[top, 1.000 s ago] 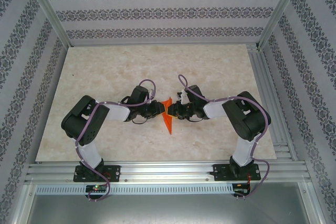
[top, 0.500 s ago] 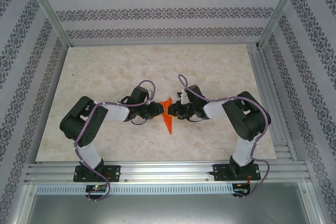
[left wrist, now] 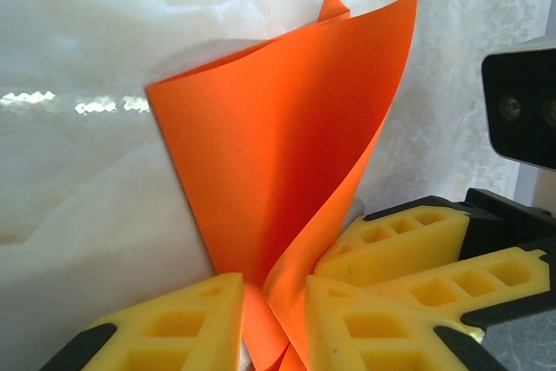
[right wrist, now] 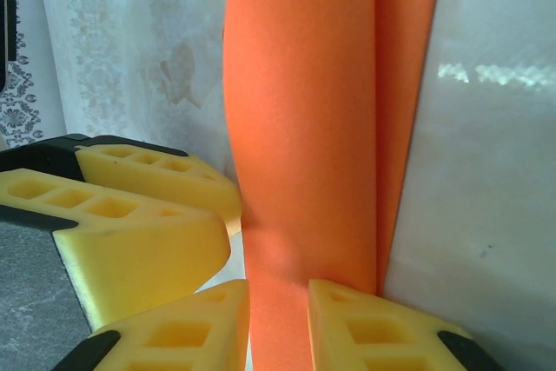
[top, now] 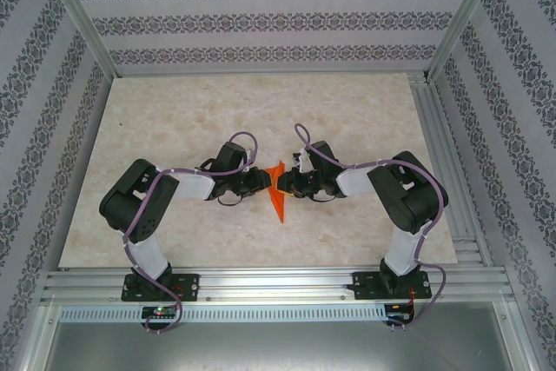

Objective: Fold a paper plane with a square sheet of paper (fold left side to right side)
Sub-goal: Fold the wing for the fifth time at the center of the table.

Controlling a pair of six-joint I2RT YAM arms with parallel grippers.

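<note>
Two pairs of fingers at work on the square sheet of paper (top: 278, 190), mid-bench (top: 174, 119), between the arms. Already creased into a pointed wedge, tip toward the near edge in the overhead view. Partly lifted off the bench and standing curled, not flat.

Left fingers (left wrist: 187, 327) part open around the middle of the wedge, orange layers passing between the yellow pads in the left wrist view. Right fingers (right wrist: 382, 327) likewise part open at the paper, orange filling the gap between the pads in the right wrist view. Both close beside each other at the same part of the sheet.

Looks like the fold of the left side over to the right side: one flap bowed up and leaning across, free edge in the air, no crease pressed down yet. Past the early folds, by the look of it, but not yet a finished dart.

Next, probably: carry the left flap over until edge-to-edge with the right side, keep the centre line pinned with the right fingers, then press flat along the fold. Calls for matched edges and a slow release, given thin, springy paper prone to slipping.
</note>
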